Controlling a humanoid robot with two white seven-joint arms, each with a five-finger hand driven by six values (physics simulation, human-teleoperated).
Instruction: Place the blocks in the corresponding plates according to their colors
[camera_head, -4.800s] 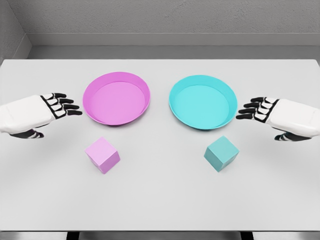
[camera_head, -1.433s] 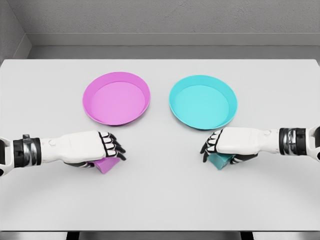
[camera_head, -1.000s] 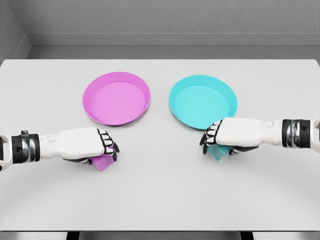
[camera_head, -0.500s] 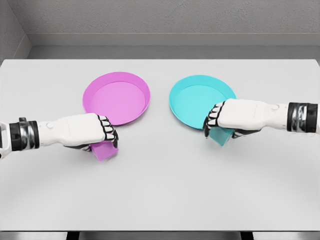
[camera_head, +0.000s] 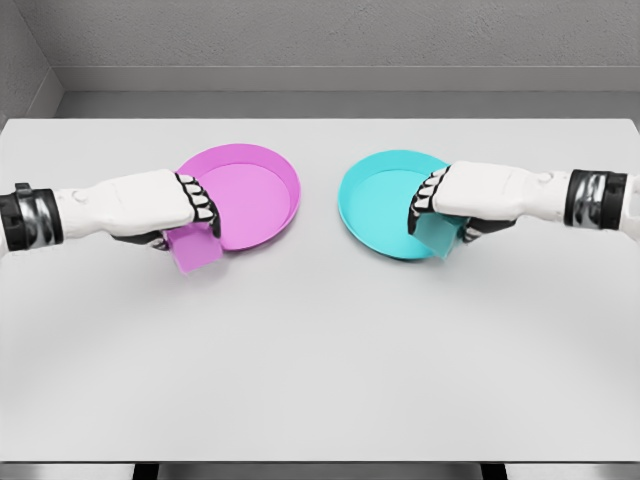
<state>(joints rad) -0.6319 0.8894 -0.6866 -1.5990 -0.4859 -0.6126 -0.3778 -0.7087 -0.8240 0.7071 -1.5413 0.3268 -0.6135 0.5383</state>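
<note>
You have a block in each hand, both carried above the table (camera_head: 320, 380) and right at their plates. Your left hand (camera_head: 160, 203) is clenched around the pink block (camera_head: 193, 248), which hangs below the fingers at about 8 o'clock on the pink plate (camera_head: 255, 190), overlapping its near-left rim. Your right hand (camera_head: 470, 195) grasps the teal block (camera_head: 436, 236) at roughly 4 o'clock on the teal plate (camera_head: 375, 200), again over the rim, not yet over the floor.

To finish the step cleanly, carry each block inward toward the plate's centre before you open the fingers; a release from here would likely drop a block onto the rim, and it could tip outward onto the table. Lower until the block is just above the plate floor, then loosen the grip.

Both blocks are plain matte cubes with crisp edges, each a shade close to its plate, and both sit tilted in the grasp. The plates are shallow round dishes with raised rims, sitting side by side, apart.
</note>
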